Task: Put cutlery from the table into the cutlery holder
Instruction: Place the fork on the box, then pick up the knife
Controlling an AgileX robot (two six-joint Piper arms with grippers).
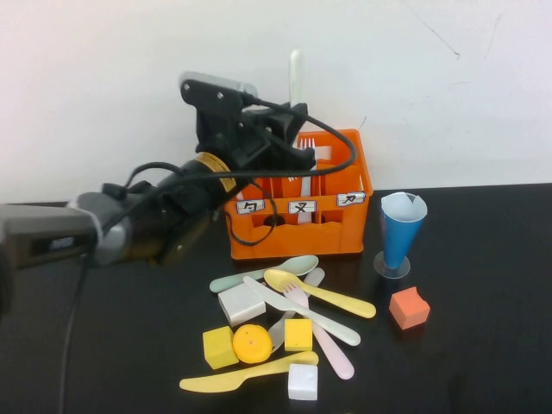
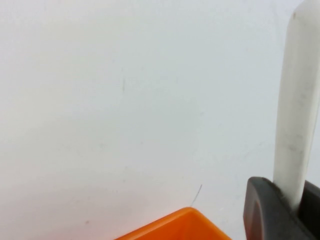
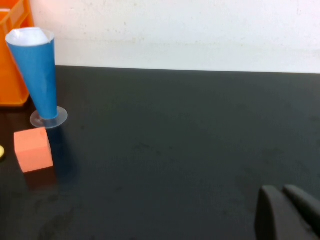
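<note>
My left gripper (image 1: 291, 131) hangs over the orange cutlery holder (image 1: 297, 226) at the back of the table (image 1: 483, 345). It is shut on a pale white piece of cutlery (image 1: 296, 76) that stands upright, handle up; the left wrist view shows it (image 2: 297, 110) pinched between the dark fingers (image 2: 262, 210) above the holder's rim (image 2: 180, 227). Loose cutlery lies in front of the holder: a pale green spoon (image 1: 267, 272), a yellow spoon (image 1: 321, 294), a white knife (image 1: 306, 312), a pink fork (image 1: 326, 343), a yellow knife (image 1: 246, 373). My right gripper (image 3: 286, 210) is shut and empty, over bare table.
White cubes (image 1: 241, 304) (image 1: 303, 381), yellow cubes (image 1: 220, 347) (image 1: 298, 335) and a yellow ball (image 1: 252, 342) lie among the cutlery. A blue cone cup (image 1: 401, 228) and an orange cube (image 1: 409, 308) stand right of the holder. Some cutlery stands inside the holder.
</note>
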